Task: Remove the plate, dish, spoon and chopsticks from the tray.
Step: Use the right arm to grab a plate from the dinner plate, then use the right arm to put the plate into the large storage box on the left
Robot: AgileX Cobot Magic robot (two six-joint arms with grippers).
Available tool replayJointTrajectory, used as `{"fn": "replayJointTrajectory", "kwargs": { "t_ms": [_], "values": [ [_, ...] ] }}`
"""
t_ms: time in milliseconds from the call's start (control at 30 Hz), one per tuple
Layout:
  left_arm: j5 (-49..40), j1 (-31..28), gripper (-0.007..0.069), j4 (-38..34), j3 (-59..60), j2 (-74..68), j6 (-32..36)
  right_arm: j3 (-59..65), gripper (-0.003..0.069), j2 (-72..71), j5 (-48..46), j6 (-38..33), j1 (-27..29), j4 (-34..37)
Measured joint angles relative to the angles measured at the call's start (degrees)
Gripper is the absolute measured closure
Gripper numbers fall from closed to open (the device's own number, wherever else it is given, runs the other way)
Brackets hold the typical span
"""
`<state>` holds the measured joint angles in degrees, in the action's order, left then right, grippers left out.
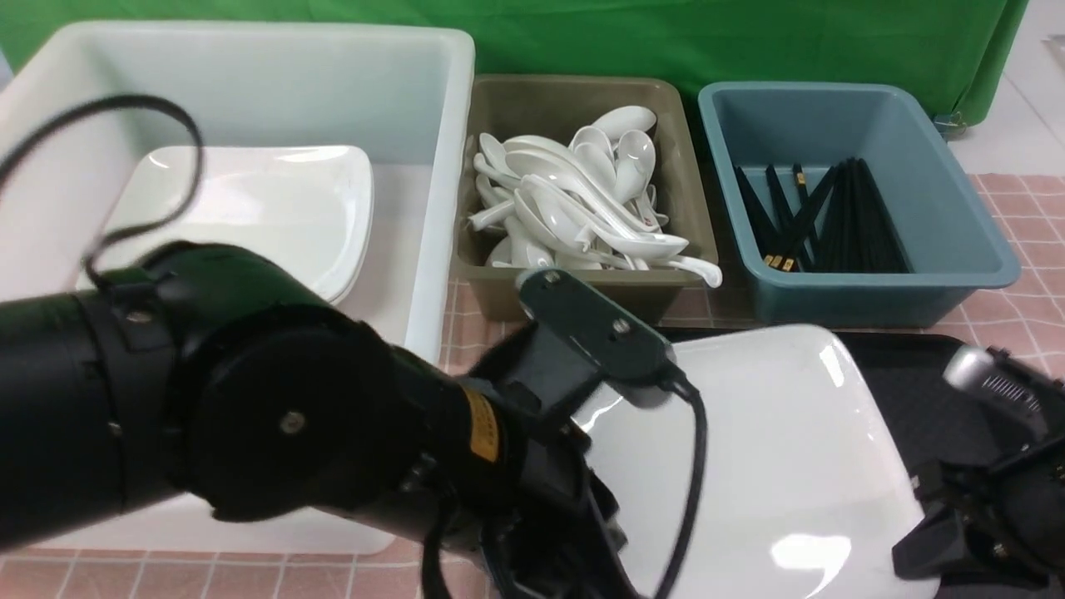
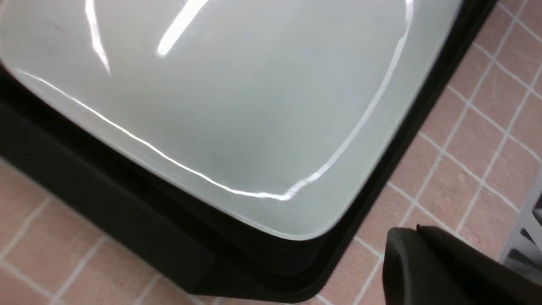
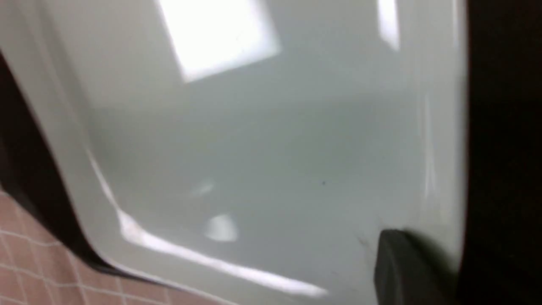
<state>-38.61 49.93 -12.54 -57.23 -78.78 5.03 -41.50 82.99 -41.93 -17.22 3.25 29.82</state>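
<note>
Left arm (image 1: 250, 399) hides the left side of the plate (image 1: 790, 449) on the tray (image 1: 907, 383).
Left hand (image 2: 440, 267) clenched; right hand (image 1: 948, 532) at plate's right rim, grip unclear; olive bin (image 1: 574, 100), blue bin (image 1: 957, 233) beyond.

The left arm (image 1: 250, 349) is built of matte black rounded housings; a silver screw (image 1: 291, 423) is set in one joint cap, and a yellow label (image 1: 482, 426) is stuck further along. A grey-green bracket (image 1: 595, 324) is fastened by two screws, and thin black cables (image 1: 697, 466) are looped around it. The right arm (image 1: 990, 507) is finished in black and topped by a ribbed silver part (image 1: 986, 378).
</note>
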Motion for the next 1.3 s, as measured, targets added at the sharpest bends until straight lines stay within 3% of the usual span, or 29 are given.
{"fn": "replayJointTrajectory", "kwargs": {
  "t_ms": [100,233,500,800,1033,1300],
  "values": [
    [-0.20,-3.02,0.0623,1.81,-0.18,2.32,-1.94,-2.41,0.0585,-6.68,-3.32,0.99,0.00,-0.15],
    [-1.03,-8.48,0.0623,2.57,-0.85,5.58,-2.67,-7.00,0.0582,-12.31,-6.81,3.11,0.00,-3.41],
    [-2.74,-18.87,0.0623,4.01,-1.31,10.12,-2.75,-17.44,0.0582,-14.71,-9.00,7.17,0.00,-2.89],
    [-4.20,-37.55,0.0623,8.15,-1.56,16.47,-2.70,-32.23,0.0582,-10.20,-5.73,7.10,-2.82,11.19],
    [-4.69,-55.21,0.0623,2.86,-1.89,18.98,-2.63,-47.80,0.0582,7.62,6.45,8.04,-21.57,13.13],
    [-4.53,-59.17,0.0623,-1.17,-1.89,18.98,-0.61,-70.58,0.0582,32.97,13.47,14.96,-33.44,13.52]
  ]
}}
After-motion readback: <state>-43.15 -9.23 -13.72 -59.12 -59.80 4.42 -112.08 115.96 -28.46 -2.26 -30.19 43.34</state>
